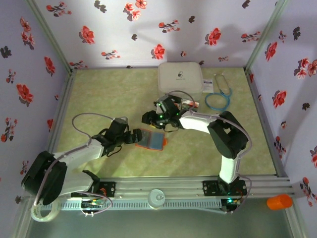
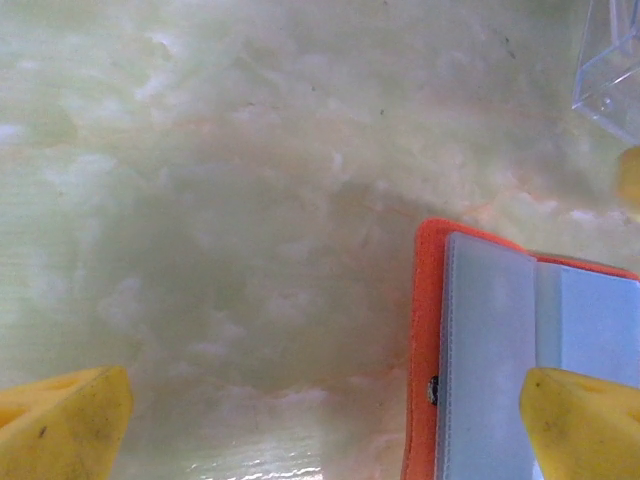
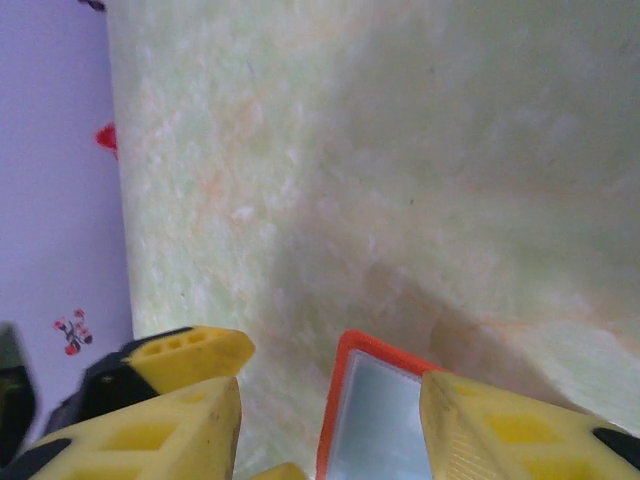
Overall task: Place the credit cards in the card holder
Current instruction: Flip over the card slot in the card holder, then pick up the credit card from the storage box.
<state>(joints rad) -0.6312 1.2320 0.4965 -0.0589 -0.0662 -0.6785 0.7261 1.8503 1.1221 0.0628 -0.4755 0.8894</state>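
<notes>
Lying open near the middle of the table (image 1: 109, 94), the card holder (image 1: 151, 140) faces its grey-blue inside upward, with its long axis running roughly 9 to 3 o'clock. The left gripper (image 1: 132, 137) sits at its 9 o'clock end, jaws spread wide, one finger over the holder. The right gripper (image 1: 147, 119) hovers at its 12 o'clock, jaws half apart, gripping nothing. The credit cards (image 1: 187, 103) lie toward 1 o'clock, beside a white case (image 1: 180, 78).

The card holder (image 2: 490, 340) runs off the left wrist view's right and bottom edges. The credit cards (image 1: 187, 103) are outside this view.
</notes>
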